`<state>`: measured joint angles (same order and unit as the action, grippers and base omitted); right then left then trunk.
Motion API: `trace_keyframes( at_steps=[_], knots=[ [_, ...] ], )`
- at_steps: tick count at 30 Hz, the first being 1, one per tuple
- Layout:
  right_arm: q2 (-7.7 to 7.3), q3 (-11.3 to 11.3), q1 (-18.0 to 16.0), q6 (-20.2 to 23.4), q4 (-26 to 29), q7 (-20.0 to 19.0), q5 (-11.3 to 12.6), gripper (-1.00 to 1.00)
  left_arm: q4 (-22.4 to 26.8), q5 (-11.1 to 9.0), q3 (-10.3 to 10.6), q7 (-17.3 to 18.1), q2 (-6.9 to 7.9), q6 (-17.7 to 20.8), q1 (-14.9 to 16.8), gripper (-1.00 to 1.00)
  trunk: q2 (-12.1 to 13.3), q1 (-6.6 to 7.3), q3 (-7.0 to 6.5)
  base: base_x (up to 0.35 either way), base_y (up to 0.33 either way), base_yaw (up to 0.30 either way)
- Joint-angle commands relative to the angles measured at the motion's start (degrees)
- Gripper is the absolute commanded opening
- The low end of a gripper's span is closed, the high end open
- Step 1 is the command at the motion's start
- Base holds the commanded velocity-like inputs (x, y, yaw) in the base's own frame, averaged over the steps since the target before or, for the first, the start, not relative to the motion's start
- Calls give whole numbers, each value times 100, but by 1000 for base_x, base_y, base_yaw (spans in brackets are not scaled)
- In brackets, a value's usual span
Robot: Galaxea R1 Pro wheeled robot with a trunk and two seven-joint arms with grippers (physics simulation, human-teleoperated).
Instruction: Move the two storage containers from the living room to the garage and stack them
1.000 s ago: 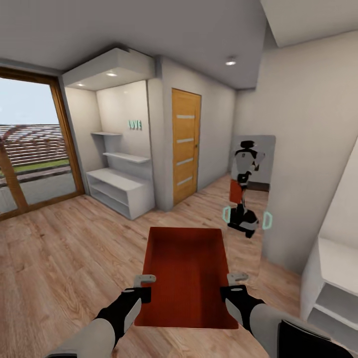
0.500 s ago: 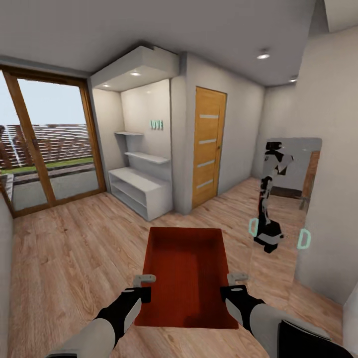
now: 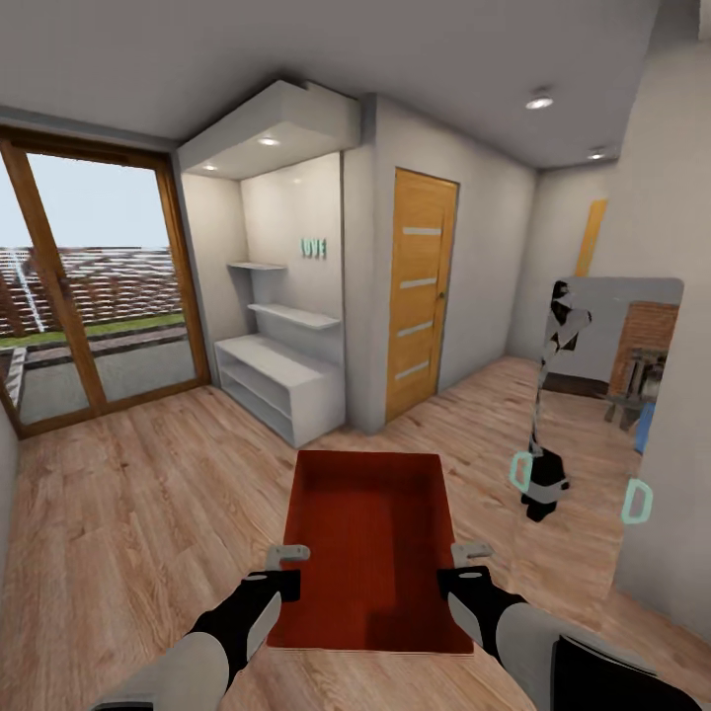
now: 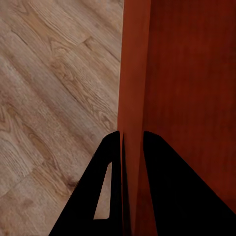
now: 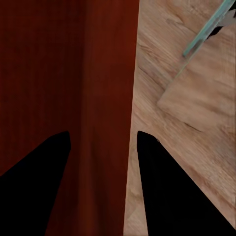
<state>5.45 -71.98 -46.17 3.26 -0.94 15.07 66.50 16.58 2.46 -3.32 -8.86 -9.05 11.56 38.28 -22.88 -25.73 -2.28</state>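
Carrying step: storage container (image 3: pixel 370 548) clamped by left gripper (image 3: pixel 286 555) and right gripper (image 3: pixel 470 549) jaws at lower centre; next, drive toward the garage.

A home interior, a living area or hallway: light wood plank floor (image 3: pixel 128 513), white walls with recessed ceiling lights, an orange wooden door (image 3: pixel 420 291) at centre, built-in white shelves (image 3: pixel 276 365) left of it, glass patio doors (image 3: pixel 89 296) at the left edge, and a standing mirror (image 3: pixel 602 434) at right.

Orange door (image 3: pixel 422 289), white shelves (image 3: pixel 269 380) (wall niche), mirror (image 3: pixel 602 415).
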Motion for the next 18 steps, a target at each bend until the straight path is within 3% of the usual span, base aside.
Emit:
trace_keyframes(
  at_steps=[1, 18],
  knots=[
    [-35, 150, -6, -89, -3, 5, -33, -100, -67, 17, 24, -11, 44, 31, -4, -100, -4, -5, 2, 323, 0, 0],
    [-35, 150, -6, -89, -3, 5, -34, -100, -66, 17, 23, -11, 44, 31, -4, -100, -4, -5, 2, 323, 0, 0]
  ],
)
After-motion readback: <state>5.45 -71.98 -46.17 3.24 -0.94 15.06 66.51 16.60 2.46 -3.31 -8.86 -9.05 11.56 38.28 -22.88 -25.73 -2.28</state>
